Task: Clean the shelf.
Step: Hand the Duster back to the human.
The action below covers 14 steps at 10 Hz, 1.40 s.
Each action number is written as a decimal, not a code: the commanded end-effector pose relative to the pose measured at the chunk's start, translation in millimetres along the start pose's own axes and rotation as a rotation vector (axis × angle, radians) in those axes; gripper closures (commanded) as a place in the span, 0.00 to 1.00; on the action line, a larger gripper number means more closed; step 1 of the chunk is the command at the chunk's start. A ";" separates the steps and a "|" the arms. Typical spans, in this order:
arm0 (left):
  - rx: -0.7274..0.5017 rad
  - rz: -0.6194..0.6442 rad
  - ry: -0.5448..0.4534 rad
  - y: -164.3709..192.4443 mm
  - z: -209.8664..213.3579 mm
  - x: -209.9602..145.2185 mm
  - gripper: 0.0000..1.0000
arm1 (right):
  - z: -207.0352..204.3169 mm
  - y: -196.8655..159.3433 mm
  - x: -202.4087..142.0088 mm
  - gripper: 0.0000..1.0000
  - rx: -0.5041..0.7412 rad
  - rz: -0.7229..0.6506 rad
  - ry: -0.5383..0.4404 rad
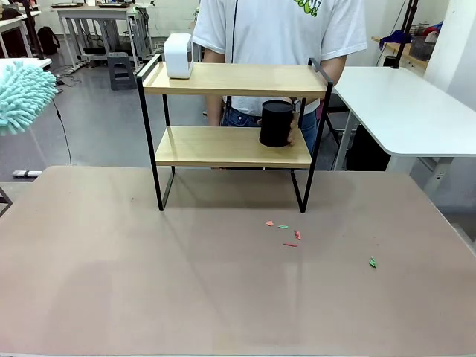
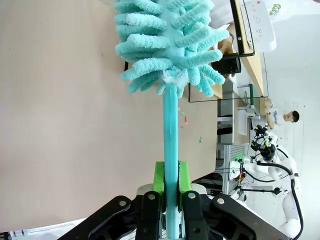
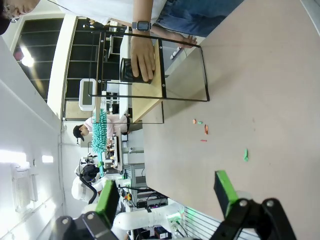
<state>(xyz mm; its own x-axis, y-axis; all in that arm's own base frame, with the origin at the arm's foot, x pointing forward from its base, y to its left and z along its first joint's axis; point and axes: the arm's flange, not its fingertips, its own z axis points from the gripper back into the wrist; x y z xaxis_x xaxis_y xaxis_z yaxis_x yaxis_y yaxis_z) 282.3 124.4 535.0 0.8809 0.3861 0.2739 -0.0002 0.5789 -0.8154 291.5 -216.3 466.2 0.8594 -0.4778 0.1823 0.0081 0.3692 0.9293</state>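
A: State of left pincer (image 2: 171, 178)?
B: Clamped on duster (image 2: 170, 45) handle. The right pincer (image 3: 166, 192) is spread wide.
A: Where's the shelf (image 3: 156, 92)?
B: Well ahead of right pincer, across worktop (image 3: 260, 100); hand (image 3: 142, 57) on black can (image 3: 127, 70), lower board.

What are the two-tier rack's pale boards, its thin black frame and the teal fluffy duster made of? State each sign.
Pale boards: likely wood or wood-look laminate, matte, light tan. Thin black frame: probably painted metal; slim, straight, uniformly black. Teal duster head: soft chenille-like microfibre; plump fuzzy strands. Teal handle: seemingly smooth plastic, slight sheen.
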 end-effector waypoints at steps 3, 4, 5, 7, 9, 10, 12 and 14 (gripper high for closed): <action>0.000 0.000 0.000 0.0 0.0 0.0 0.88 | 0.0 0.0 0.0 0.00 0.000 0.000 0.000; -0.135 -0.096 0.035 -27.7 10.1 -6.4 0.88 | -18.4 37.0 15.9 0.00 -0.023 0.099 -0.014; -0.276 -0.220 0.112 -57.0 22.2 -18.0 0.88 | -38.8 78.2 25.9 0.00 0.028 0.179 0.023; -0.388 -0.398 0.234 -90.1 35.0 -40.0 0.88 | -91.3 136.1 34.3 0.00 0.077 0.279 0.070; -0.455 -0.535 0.597 -104.2 18.1 -58.1 0.88 | -135.4 148.8 14.7 0.00 0.100 0.325 0.088; -0.407 -0.644 0.781 -104.9 2.8 -71.4 0.88 | -133.8 140.8 -5.5 0.00 0.102 0.357 0.139; -0.423 -0.479 0.443 -117.2 24.5 -70.3 0.88 | -127.6 164.4 18.3 0.00 0.082 0.321 0.116; -0.438 -0.498 0.578 -112.5 12.0 -75.6 0.88 | -137.4 158.7 9.7 0.00 0.082 0.326 0.136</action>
<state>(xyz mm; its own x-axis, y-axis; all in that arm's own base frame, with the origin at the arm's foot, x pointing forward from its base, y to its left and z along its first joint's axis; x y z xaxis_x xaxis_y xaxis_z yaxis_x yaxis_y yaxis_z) 208.1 50.9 615.3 0.8520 -0.2638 0.4522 0.5126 0.2446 -0.8231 371.4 -58.6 574.4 0.8651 -0.2436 0.4384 -0.3144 0.4175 0.8525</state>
